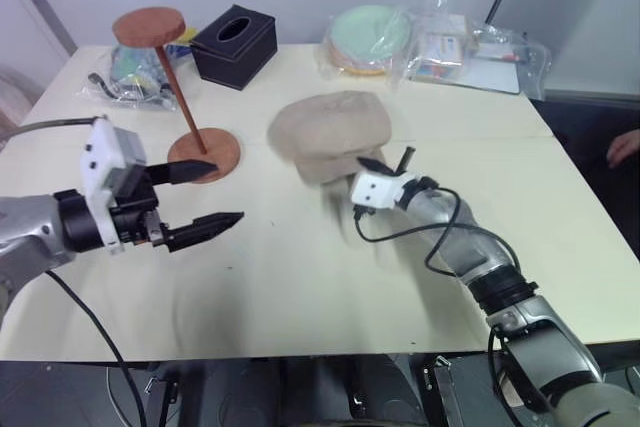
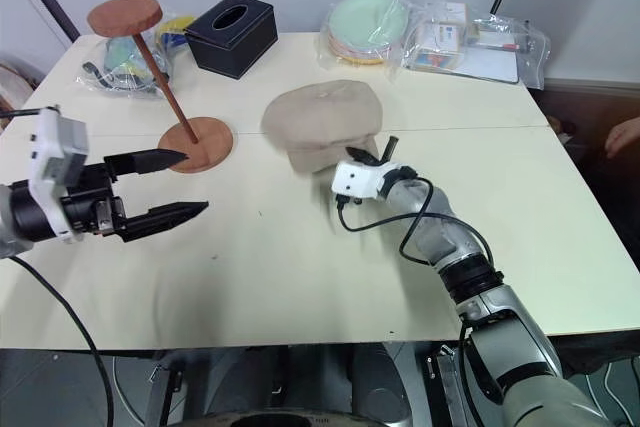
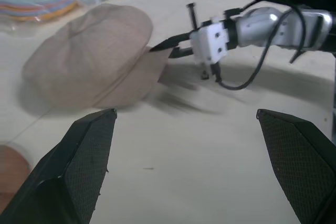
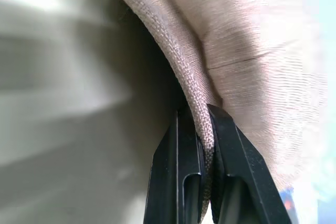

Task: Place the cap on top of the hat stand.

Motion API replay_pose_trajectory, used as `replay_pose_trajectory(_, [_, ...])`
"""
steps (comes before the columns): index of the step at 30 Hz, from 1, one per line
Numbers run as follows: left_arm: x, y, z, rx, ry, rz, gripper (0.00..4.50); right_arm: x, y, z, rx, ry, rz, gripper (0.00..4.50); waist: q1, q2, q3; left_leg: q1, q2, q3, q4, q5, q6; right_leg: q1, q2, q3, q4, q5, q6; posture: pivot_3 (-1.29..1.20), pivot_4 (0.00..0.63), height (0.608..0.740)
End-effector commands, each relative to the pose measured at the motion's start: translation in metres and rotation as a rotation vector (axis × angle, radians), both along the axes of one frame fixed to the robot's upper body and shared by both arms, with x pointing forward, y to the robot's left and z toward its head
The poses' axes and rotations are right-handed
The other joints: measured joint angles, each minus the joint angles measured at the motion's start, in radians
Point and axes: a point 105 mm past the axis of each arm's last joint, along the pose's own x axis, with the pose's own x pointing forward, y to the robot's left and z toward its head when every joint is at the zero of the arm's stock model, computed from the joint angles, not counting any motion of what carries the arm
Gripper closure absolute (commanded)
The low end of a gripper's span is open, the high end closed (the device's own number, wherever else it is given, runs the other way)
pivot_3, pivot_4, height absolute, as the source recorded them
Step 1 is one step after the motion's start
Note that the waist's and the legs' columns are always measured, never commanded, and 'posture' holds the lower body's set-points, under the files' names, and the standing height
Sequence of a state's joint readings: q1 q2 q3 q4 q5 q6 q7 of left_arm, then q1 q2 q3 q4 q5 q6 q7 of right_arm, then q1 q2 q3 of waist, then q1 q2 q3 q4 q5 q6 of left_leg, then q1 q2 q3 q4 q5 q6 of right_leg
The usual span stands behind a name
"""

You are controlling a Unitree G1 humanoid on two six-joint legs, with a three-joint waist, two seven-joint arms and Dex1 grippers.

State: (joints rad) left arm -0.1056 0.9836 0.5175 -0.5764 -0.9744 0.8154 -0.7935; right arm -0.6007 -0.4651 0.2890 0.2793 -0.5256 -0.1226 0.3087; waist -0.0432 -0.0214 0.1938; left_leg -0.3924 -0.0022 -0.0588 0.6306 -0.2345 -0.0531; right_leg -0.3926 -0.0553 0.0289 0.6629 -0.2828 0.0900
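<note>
Two claws: right claw (image 4: 203,140) clamped on brim of cap (image 1: 330,130), which sits on surface (image 1: 300,287) just right of hat stand (image 1: 172,77). Left claw (image 1: 205,192) apart, empty, near stand base. Lift w/ firm grip, clear stand's top disc, then lower centred.

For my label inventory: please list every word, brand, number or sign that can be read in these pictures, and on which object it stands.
No text can be read.
Packets in the clear plastic bags: coloured printing, too small and blurred to read.
Cap, hat stand, black tissue box: no lettering visible.
</note>
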Motion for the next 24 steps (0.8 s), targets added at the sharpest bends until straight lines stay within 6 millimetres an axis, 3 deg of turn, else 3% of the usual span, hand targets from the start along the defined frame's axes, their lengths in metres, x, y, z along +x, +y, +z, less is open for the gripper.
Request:
replay_pose_trajectory(1, [-0.002,0.018,0.023,-0.067,-0.091,0.095,0.0,0.0,-0.002,0.082,0.096,-0.21,0.031,4.47,-0.001,0.0,0.0,0.0,0.0,0.0,0.0,0.0,0.0,0.0,0.0,0.0,0.0,0.0,0.0,0.0,0.15,0.74])
replay_pose_trajectory(3, [-0.006,0.031,0.033,-0.115,-0.118,0.155,0.0,-0.001,0.003,0.123,0.138,-0.304,0.07,4.47,-0.006,0.001,0.001,0.0,0.0,0.0,0.0,0.0,0.0,-0.001,0.0,0.0,0.0,0.0,0.0,0.0,0.15,0.74])
replay_pose_trajectory(4, [-0.01,0.043,0.04,-0.131,-0.146,0.209,0.0,-0.003,0.012,0.154,0.174,-0.373,0.111,4.47,-0.009,0.001,0.002,0.0,0.001,0.0,-0.001,0.0,0.0,-0.002,0.0,0.001,0.0,0.0,0.0,0.0,0.15,0.74])
replay_pose_trajectory(7, [-0.023,0.078,0.058,-0.154,-0.216,0.369,0.0,-0.016,0.042,0.219,0.271,-0.506,0.244,4.47,-0.027,0.002,0.003,-0.001,0.001,0.0,-0.003,0.0,0.0,-0.005,0.001,0.002,0.001,0.0,0.0,0.0,0.15,0.74])
replay_pose_trajectory(10, [-0.037,0.106,0.074,-0.206,-0.28,0.489,0.0,-0.033,0.077,0.256,0.334,-0.565,0.399,4.47,-0.028,0.001,0.002,-0.001,0.003,0.0,-0.006,0.0,0.0,-0.007,0.003,0.003,0.001,-0.001,-0.002,0.0,0.15,0.74])
replay_pose_trajectory(12, [-0.046,0.12,0.081,-0.244,-0.308,0.546,0.0,-0.044,0.101,0.268,0.374,-0.56,0.502,4.47,-0.026,0.0,0.002,-0.001,0.003,0.0,-0.008,0.0,0.0,-0.007,0.003,0.002,0.0,-0.002,-0.003,0.0,0.15,0.74])
replay_pose_trajectory(17, [-0.059,0.141,0.083,-0.268,-0.331,0.645,0.0,-0.06,0.154,0.259,0.365,-0.487,0.695,4.47,-0.023,-0.001,0.001,-0.001,0.005,0.0,-0.008,0.0,0.0,-0.006,0.001,0.001,0.0,-0.002,-0.004,0.0,0.15,0.74])
replay_pose_trajectory(19, [-0.062,0.142,0.083,-0.263,-0.335,0.656,0.0,-0.06,0.169,0.244,0.33,-0.433,0.734,4.47,-0.019,-0.001,0.001,-0.001,0.004,-0.001,-0.008,0.0,0.0,-0.005,-0.001,0.0,0.0,-0.002,-0.004,0.0,0.15,0.74])
replay_pose_trajectory(22, [-0.066,0.139,0.084,-0.259,-0.339,0.654,0.0,-0.055,0.201,0.198,0.223,-0.261,0.769,4.47,-0.022,-0.002,0.001,-0.001,0.003,-0.002,-0.008,0.0,-0.001,-0.005,-0.003,0.0,0.0,-0.002,-0.004,0.0,0.15,0.74])
replay_pose_trajectory(24, [-0.066,0.138,0.084,-0.26,-0.339,0.653,0.0,-0.05,0.214,0.181,0.197,-0.198,0.761,4.47,-0.026,-0.002,0.001,-0.001,0.003,-0.002,-0.009,0.0,-0.001,-0.006,-0.003,0.0,-0.001,-0.002,-0.004,0.0,0.15,0.74])
